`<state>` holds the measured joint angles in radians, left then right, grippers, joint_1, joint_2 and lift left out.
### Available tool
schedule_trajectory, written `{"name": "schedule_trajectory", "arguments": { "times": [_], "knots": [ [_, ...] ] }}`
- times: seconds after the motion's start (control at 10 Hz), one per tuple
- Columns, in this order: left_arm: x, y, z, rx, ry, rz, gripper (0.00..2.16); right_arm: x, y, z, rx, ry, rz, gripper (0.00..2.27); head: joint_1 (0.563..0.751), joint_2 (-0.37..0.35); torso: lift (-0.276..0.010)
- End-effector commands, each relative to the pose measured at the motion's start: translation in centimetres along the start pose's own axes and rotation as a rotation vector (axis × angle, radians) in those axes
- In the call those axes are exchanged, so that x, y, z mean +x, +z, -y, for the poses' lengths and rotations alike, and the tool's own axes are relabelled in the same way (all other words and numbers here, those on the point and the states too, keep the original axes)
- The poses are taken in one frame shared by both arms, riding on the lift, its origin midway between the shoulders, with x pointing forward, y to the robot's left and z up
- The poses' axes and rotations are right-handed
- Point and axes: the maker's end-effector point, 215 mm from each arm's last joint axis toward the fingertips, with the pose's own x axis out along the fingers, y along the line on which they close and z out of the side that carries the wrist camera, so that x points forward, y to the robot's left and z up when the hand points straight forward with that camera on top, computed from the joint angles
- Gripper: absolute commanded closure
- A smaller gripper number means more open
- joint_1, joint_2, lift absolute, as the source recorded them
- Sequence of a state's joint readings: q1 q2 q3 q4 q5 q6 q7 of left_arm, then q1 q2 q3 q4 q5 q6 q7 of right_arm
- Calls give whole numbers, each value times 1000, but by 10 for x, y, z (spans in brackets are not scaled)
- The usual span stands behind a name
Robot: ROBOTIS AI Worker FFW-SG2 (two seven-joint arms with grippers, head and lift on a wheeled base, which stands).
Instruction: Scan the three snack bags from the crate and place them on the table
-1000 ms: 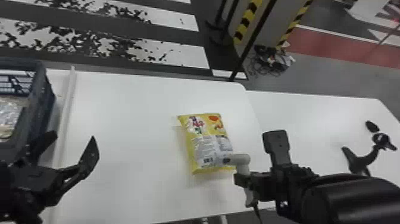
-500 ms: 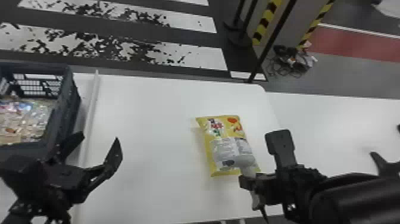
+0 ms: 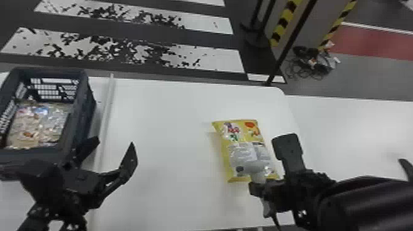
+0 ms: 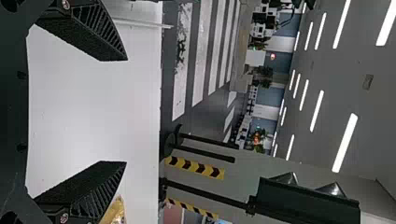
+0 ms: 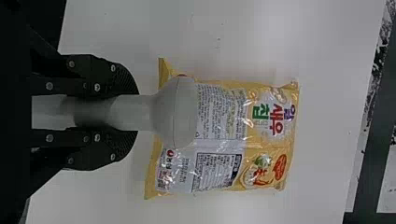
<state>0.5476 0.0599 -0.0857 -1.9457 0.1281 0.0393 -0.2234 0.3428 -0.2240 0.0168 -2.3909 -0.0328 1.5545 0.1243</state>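
In the head view my left gripper stands open beside the crate, which holds several shiny snack bags. The left wrist view has the open left gripper with bare table between its fingers. My right gripper is shut on the pale scanner over the near end of a yellow snack bag, which lies flat on the table. From the right wrist, the right gripper clasps the scanner's handle, its head covering part of the bag.
The white table has a pale raised strip between crate and bag. A second white surface adjoins on the right. Beyond the far edge stand dark poles and a heap of cables.
The head view has swung left, bringing more of the crate into sight and shifting the table's things rightward. The right gripper still grips the scanner; the left remains open.
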Motion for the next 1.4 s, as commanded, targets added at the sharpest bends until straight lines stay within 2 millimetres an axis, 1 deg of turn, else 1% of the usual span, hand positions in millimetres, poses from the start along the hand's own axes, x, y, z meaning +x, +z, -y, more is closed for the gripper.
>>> {"name": "schedule_trajectory", "arguments": {
  "times": [0.0, 0.1, 0.2, 0.3, 0.4, 0.5, 0.6, 0.7, 0.8, 0.9, 1.0, 1.1, 1.3],
  "knots": [
    [0, 0, -1, 1, 2, -1, 80, 1, 0, 1, -1, -3, -1, 2256, 695, -192, -62],
    [0, 0, -1, 0, 1, 0, 80, -1, 4, 11, 10, -19, 9, 2256, 695, -191, -62],
    [0, 0, -2, 0, 4, 0, 80, -4, 5, 27, 32, -42, 16, 2256, 695, -194, -62],
    [0, 0, -2, 0, 2, 0, 80, -6, 12, 49, 59, -74, 34, 2256, 695, -211, -62],
    [0, 1, -2, 1, 3, 3, 80, -1, 20, 75, 85, -109, 61, 2256, 695, -236, -62],
    [0, 1, -2, 1, 2, 3, 80, 7, 26, 102, 113, -143, 81, 2256, 695, -249, -62],
    [0, 1, -2, 1, 2, 3, 80, 15, 31, 127, 135, -174, 102, 2256, 695, -284, -62],
    [0, 1, -2, 1, 3, 1, 80, 23, 35, 150, 155, -196, 118, 2256, 695, -316, -62],
    [0, 1, -2, 1, 3, 1, 80, 33, 45, 171, 165, -219, 147, 2256, 695, -345, -62],
    [0, 2, -2, 1, 3, 3, 80, 43, 51, 188, 168, -235, 157, 2256, 695, -350, -62],
    [0, 2, -2, 3, 3, 2, 80, 54, 52, 203, 174, -242, 151, 2256, 695, -350, -62],
    [0, 2, -2, 2, 4, 3, 80, 64, 54, 213, 181, -243, 154, 2256, 695, -350, -62],
    [0, 2, -2, 2, 4, 3, 80, 84, 54, 220, 191, -225, 138, 2256, 695, -350, -62]
  ]
}}
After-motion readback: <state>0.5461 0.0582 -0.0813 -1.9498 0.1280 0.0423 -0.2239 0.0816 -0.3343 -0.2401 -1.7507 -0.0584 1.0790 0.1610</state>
